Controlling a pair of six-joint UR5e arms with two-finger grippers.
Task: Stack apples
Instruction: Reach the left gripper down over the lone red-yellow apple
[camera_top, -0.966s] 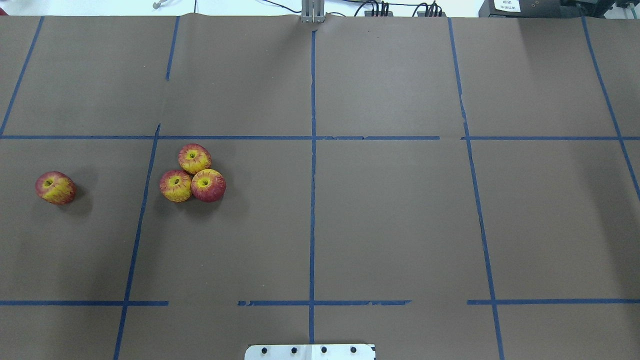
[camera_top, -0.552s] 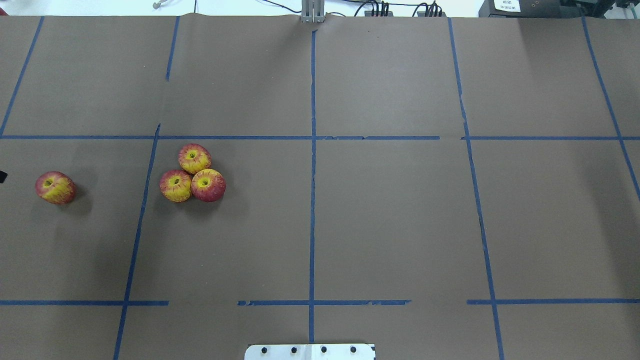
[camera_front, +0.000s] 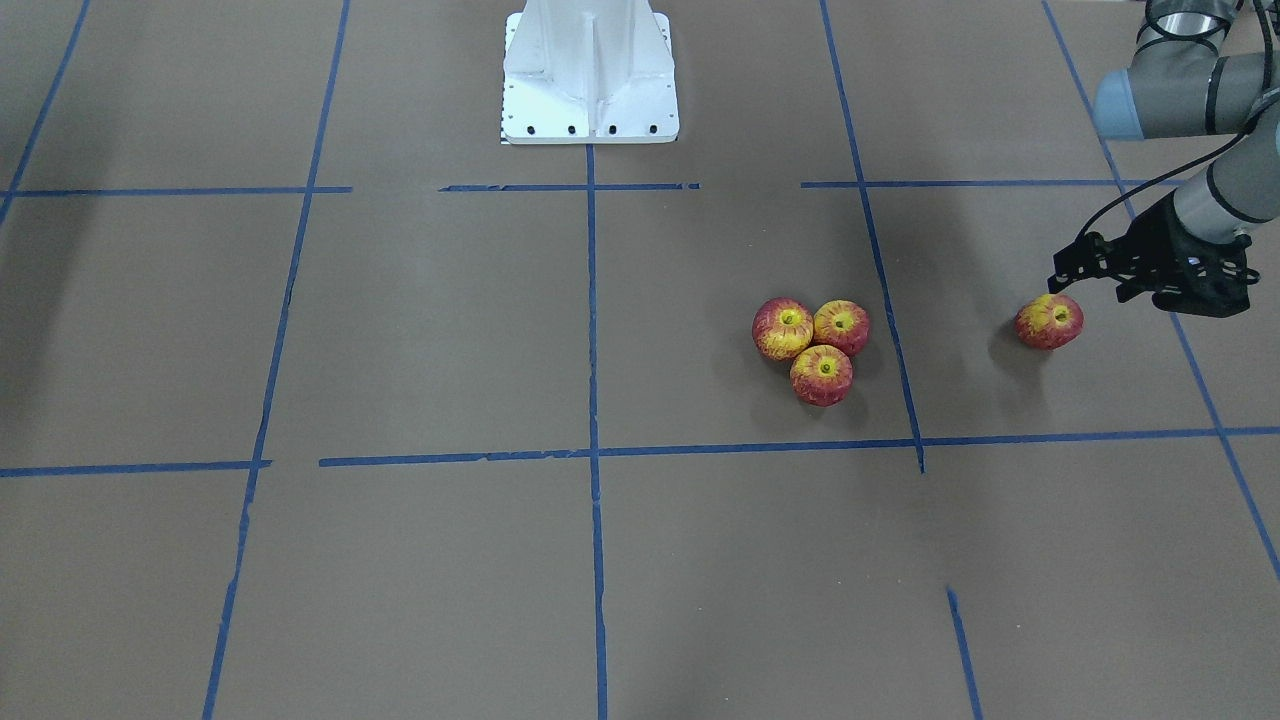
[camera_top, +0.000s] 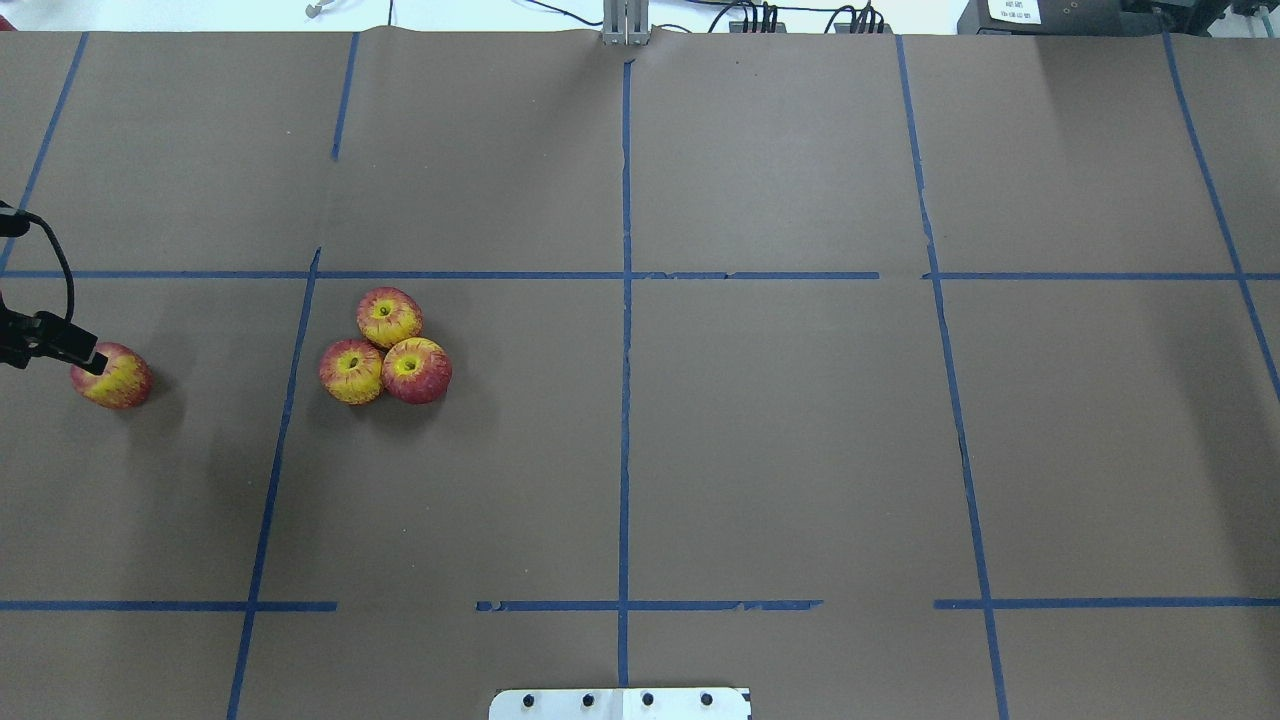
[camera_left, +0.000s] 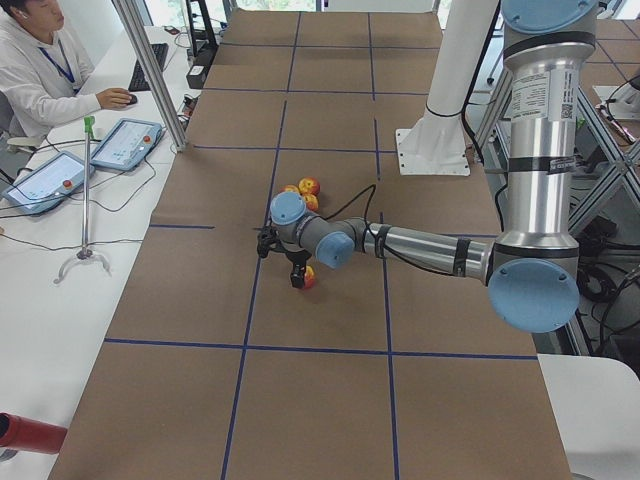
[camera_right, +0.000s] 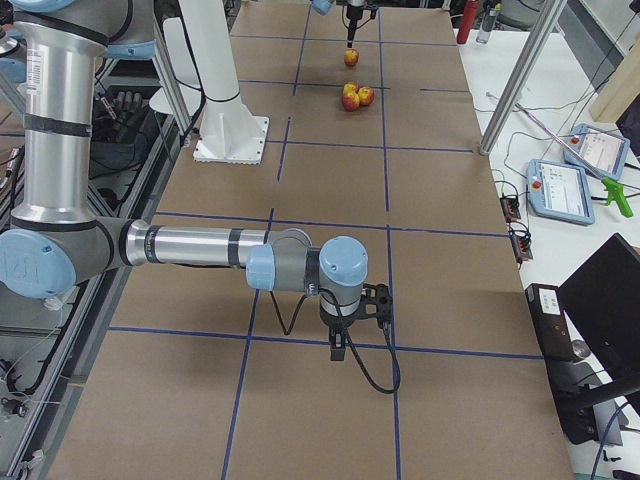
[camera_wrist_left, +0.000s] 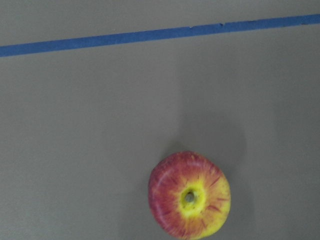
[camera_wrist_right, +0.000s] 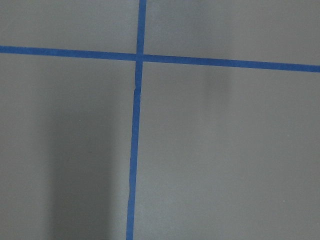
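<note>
Three apples (camera_top: 389, 316) touch each other in a flat cluster (camera_front: 821, 374) left of the table's middle. A fourth apple (camera_top: 112, 376) lies alone further left; it also shows in the front view (camera_front: 1049, 321) and low in the left wrist view (camera_wrist_left: 189, 196). My left gripper (camera_top: 70, 350) hovers just beside and above this lone apple (camera_left: 306, 277), and in the front view (camera_front: 1088, 285) its fingers look spread and empty. My right gripper (camera_right: 345, 335) shows only in the exterior right view, low over bare table far from the apples; it is open.
Brown paper with blue tape lines (camera_top: 624, 330) covers the table. The robot's white base (camera_front: 590, 75) stands at the near middle edge. An operator (camera_left: 40, 70) with tablets sits at a side desk beyond the table.
My left gripper has come in from the left edge of the overhead view and now reaches the lone apple. The apples have not moved.
</note>
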